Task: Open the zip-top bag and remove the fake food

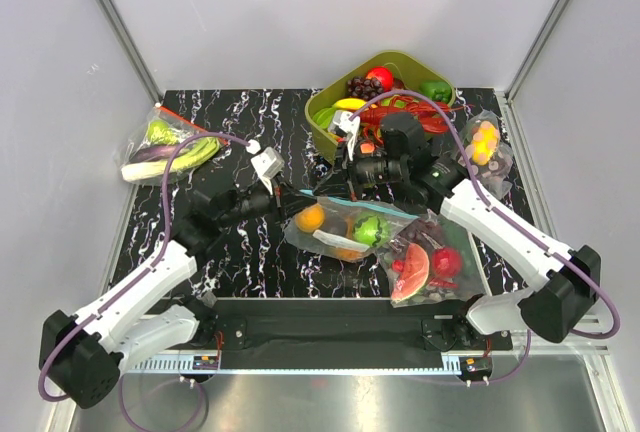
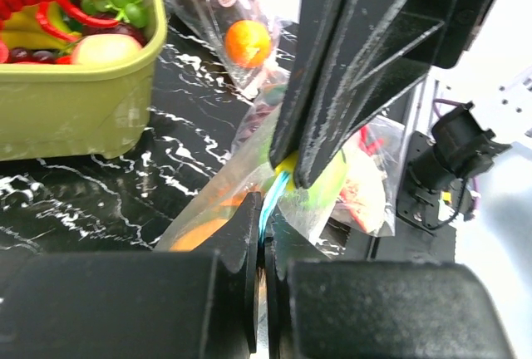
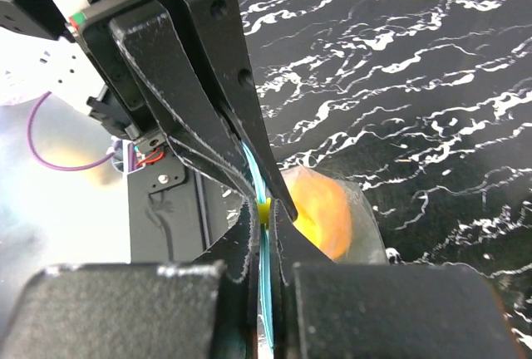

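The zip-top bag [image 1: 345, 232] lies at the table's middle, clear, with a teal zip strip [image 2: 268, 203]. Inside it I see fake food: a yellow-orange round fruit [image 1: 310, 218] and a green ball [image 1: 372, 230]; other pieces are hidden. My left gripper [image 1: 293, 202] is shut on the strip's left end, seen in the left wrist view [image 2: 264, 213]. My right gripper [image 1: 335, 190] is shut on the strip right beside it, at a small yellow slider [image 3: 263, 209]. The two grippers' fingertips nearly touch. The orange fruit also shows in the right wrist view [image 3: 320, 213].
A green bin [image 1: 330, 117] with a red lobster [image 1: 400, 107] and fruit stands at the back. A bag with a watermelon slice [image 1: 412, 272] lies front right, a bag of green vegetables [image 1: 165, 147] back left, and another bag with yellow fruit [image 1: 485, 144] back right.
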Robot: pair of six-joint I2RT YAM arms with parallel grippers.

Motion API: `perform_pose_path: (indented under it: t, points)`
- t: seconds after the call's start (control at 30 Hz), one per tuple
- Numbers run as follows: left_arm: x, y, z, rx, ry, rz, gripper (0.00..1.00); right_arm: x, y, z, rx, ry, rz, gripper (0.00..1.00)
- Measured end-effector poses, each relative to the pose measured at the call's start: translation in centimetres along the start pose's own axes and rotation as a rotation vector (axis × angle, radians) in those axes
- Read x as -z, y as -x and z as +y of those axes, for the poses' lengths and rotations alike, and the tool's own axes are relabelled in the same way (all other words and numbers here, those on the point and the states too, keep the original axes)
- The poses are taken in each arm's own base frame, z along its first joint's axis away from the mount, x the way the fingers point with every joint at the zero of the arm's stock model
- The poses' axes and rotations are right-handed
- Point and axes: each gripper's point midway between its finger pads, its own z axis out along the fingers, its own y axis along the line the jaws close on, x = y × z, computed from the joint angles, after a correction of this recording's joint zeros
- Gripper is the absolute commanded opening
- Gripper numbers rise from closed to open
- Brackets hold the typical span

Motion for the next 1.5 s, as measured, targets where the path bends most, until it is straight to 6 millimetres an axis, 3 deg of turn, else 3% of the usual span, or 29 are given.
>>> perform_pose_path:
  t: [0.43, 0.83, 1.13, 1.5]
  points:
    - [0.6, 0.4, 3.0, 0.002, 0.195, -0.012, 0.0, 1.3, -1.3, -1.3, 0.008, -0.123, 0.018, 0.0]
    - [2.2, -0.5, 7.5, 0.027, 0.469, 0.002, 0.0, 2.2, -2.9, -2.4, -0.01, -0.214, 0.052, 0.0]
    - [4.4, -0.8, 10.8, 0.044, 0.696, -0.011, 0.0, 4.2, -4.0, -3.8, -0.025, -0.363, 0.072, 0.0]
    - [6.2, -0.8, 12.8, 0.061, 0.853, -0.031, 0.0, 7.0, -5.2, -4.5, -0.039, -0.504, 0.107, 0.0]
